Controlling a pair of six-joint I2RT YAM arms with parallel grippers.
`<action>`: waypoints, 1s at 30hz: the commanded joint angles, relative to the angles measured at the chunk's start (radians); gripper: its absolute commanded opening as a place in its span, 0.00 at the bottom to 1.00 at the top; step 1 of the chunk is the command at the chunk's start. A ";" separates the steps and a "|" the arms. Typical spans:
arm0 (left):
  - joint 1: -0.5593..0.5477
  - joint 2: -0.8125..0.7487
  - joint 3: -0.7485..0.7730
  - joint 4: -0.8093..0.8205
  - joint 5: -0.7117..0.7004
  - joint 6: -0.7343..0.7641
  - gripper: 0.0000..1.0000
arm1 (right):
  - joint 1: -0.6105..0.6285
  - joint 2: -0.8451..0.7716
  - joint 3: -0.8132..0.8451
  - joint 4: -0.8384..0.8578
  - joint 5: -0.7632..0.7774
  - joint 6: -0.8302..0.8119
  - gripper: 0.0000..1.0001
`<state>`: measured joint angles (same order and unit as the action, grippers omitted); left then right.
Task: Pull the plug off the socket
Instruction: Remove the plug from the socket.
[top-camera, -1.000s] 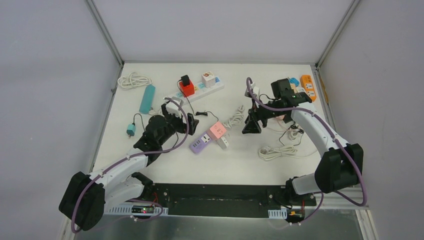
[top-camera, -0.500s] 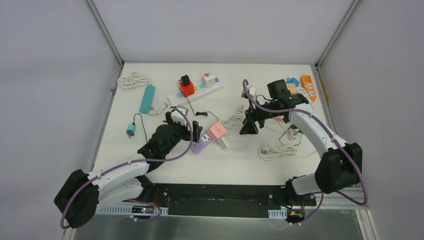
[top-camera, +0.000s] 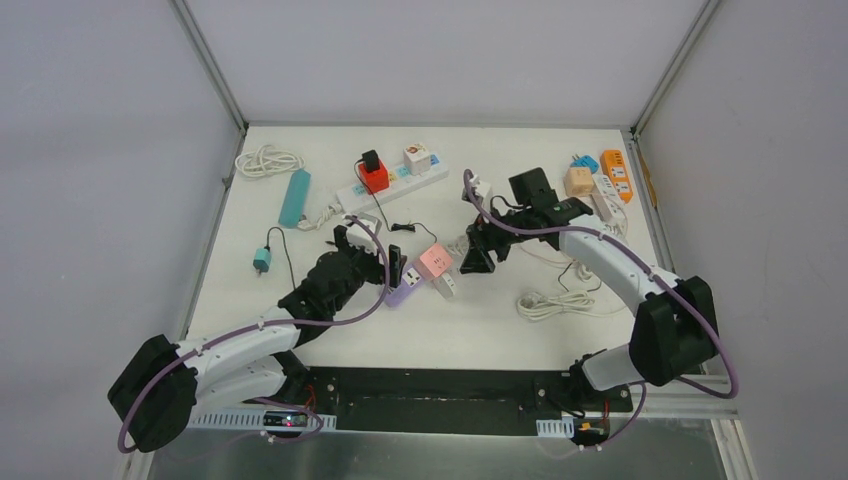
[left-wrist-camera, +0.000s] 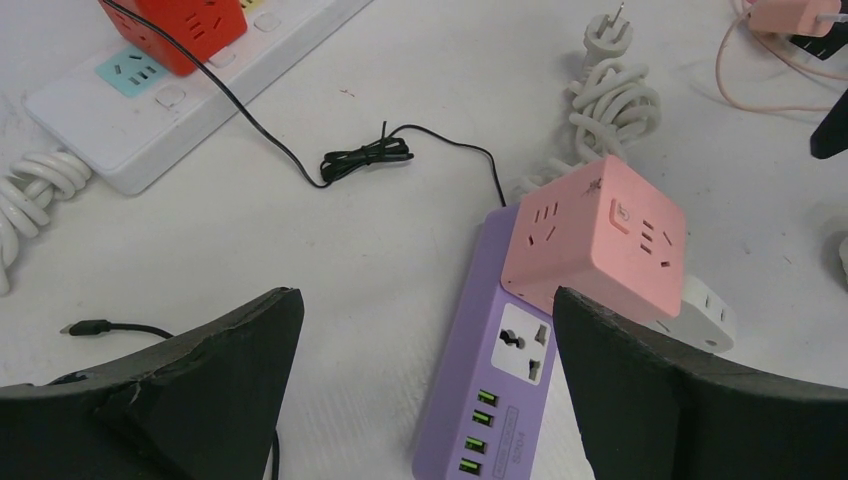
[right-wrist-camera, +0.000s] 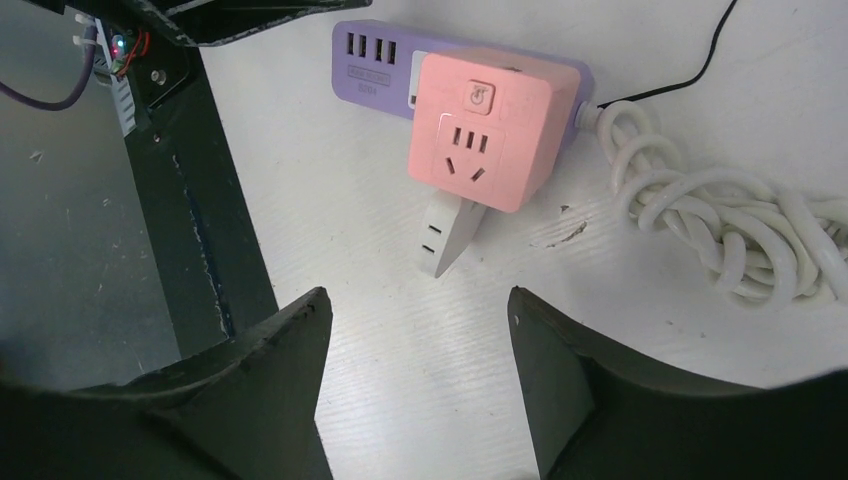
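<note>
The pink cube plug (top-camera: 435, 262) sits on the far end of the purple power strip (top-camera: 399, 293), near the middle of the desk (top-camera: 480, 335). It's seated on the strip, with neither gripper touching it. A small white adapter (right-wrist-camera: 447, 235) pokes out from under the cube on the side facing the arm bases, lying against the desk.

The left gripper (top-camera: 394, 266) is just beside the strip on its left, jaws spread wide and nothing between them. Its wrist camera looks straight down the strip, and you can see the green-lit ports and the universal outlet with the pink cube (left-wrist-camera: 595, 245) beyond them.

The right gripper (top-camera: 477, 257) is close on the cube's right, pointing at it. It's opened up too and holding nothing. From its wrist camera, the cube's three-pin face (right-wrist-camera: 490, 125) is framed above the gap between the two fingers.

A coiled white cable (right-wrist-camera: 720, 230) runs from the strip's far end and lies bunched up just right of the cube. A thin black wire (left-wrist-camera: 370, 155) trails across the desk behind the strip, with a little knot in it.

Further back there's a long white power strip (top-camera: 395, 183) carrying a red cube (top-camera: 374, 177). A teal bar (top-camera: 294, 197) lies well off to the left.
</note>
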<state>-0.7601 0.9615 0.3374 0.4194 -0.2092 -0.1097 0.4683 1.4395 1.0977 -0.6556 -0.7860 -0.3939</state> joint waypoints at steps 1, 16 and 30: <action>-0.011 -0.044 -0.016 0.056 -0.014 0.019 0.99 | 0.037 0.016 -0.010 0.156 0.084 0.149 0.69; -0.009 -0.096 -0.025 0.047 0.350 0.167 0.98 | 0.090 0.013 -0.124 0.209 0.070 -0.007 0.66; -0.010 -0.219 -0.115 0.100 0.315 0.076 0.97 | 0.188 -0.004 -0.278 0.508 0.287 0.138 0.63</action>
<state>-0.7605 0.7818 0.2451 0.4622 0.1032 0.0051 0.6220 1.4605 0.8295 -0.2733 -0.5766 -0.3111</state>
